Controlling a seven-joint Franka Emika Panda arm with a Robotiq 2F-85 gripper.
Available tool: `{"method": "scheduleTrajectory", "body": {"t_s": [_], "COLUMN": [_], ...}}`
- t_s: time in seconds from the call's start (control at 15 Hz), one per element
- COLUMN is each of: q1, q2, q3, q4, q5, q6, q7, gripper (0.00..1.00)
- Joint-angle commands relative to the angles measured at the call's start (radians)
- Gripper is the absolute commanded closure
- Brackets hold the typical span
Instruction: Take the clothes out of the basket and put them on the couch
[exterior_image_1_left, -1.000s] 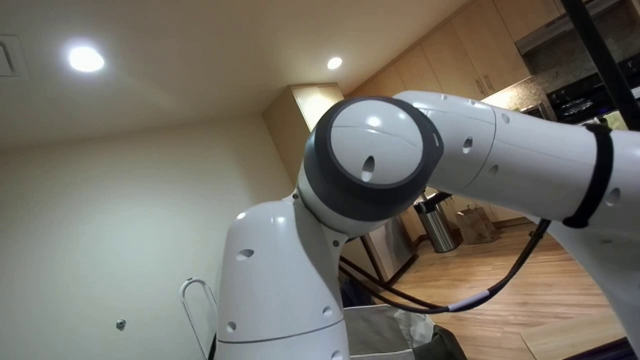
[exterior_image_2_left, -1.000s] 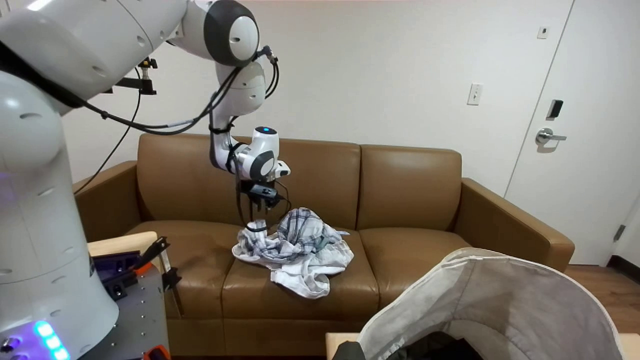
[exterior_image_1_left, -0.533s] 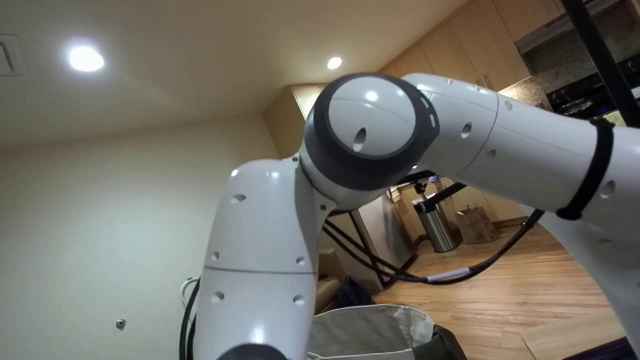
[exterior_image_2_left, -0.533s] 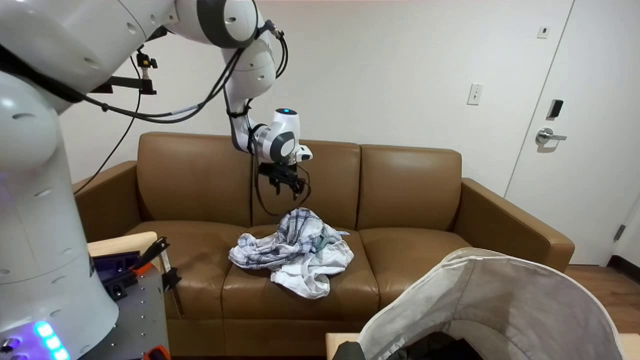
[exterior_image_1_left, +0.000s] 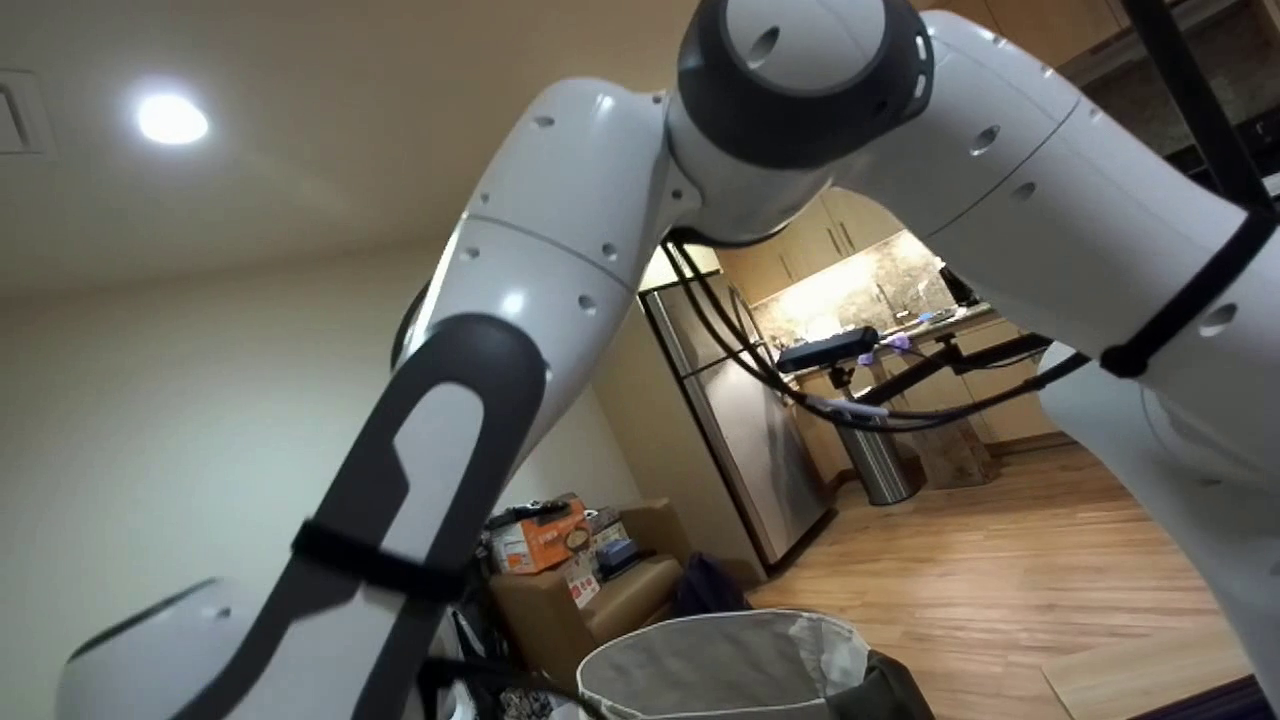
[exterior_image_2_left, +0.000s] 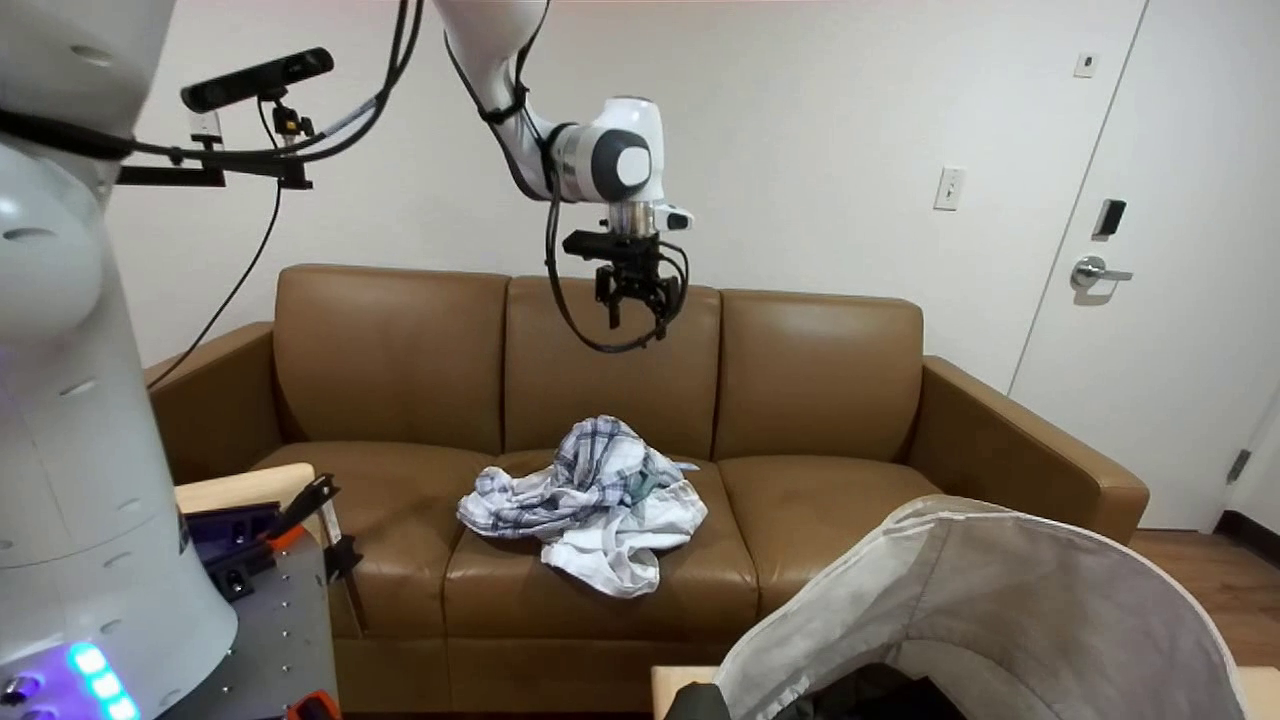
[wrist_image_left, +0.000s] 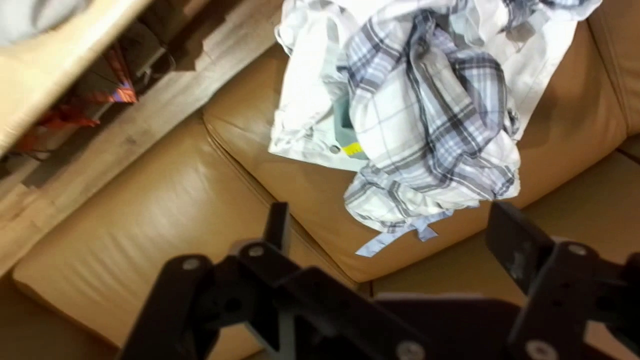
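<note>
White glare around a ceiling light (exterior_image_1_left: 172, 118), wrist-view pincer (wrist_image_left: 390, 222) slightly blurred.

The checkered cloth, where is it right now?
In an exterior view, the checkered cloth is left of the basket in the picture, heaped with white cloth, mostly on the couch's middle seat.

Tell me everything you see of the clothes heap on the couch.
The clothes heap lies crumpled, mostly on the middle seat cushion of the brown couch. A bunched plaid cloth, white with blue-grey and dark stripes, sits on a white cloth that spreads out at the front. A grey-green patch with a yellow mark shows between them; a pale blue strip pokes out. The fabric looks soft. The gripper hangs open above, clear of it. The garment count is unclear.
</note>
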Motion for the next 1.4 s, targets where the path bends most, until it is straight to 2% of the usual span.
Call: {"method": "scheduleTrajectory", "body": {"t_s": [0.0,0.27,0.53,0.87,0.93,1.0,1.13,1.33], "q1": [-0.056,-0.133,-0.246,-0.437,-0.457,-0.433,-0.47,-0.462], "q2": [-0.218,-0.416,-0.582,-0.706,-0.708,-0.665,-0.688,-0.695], "q3": [-0.021,-0.081,-0.151,-0.259,-0.261,-0.248,-0.267,-0.251], "q4": [-0.145,-0.283,-0.436,-0.589,-0.604,-0.541,-0.58,-0.597], "q5": [0.019,-0.009,-0.039,-0.1,-0.106,-0.075,-0.081,-0.085], "q6": [-0.103,-0.1,-0.074,-0.052,-0.026,-0.074,-0.047,-0.022], "q7": [0.037,0.094,0.148,0.175,0.189,0.133,0.133,0.154], "gripper": [0.0,0.0,0.0,0.0,0.0,0.0,0.0,0.0]}}
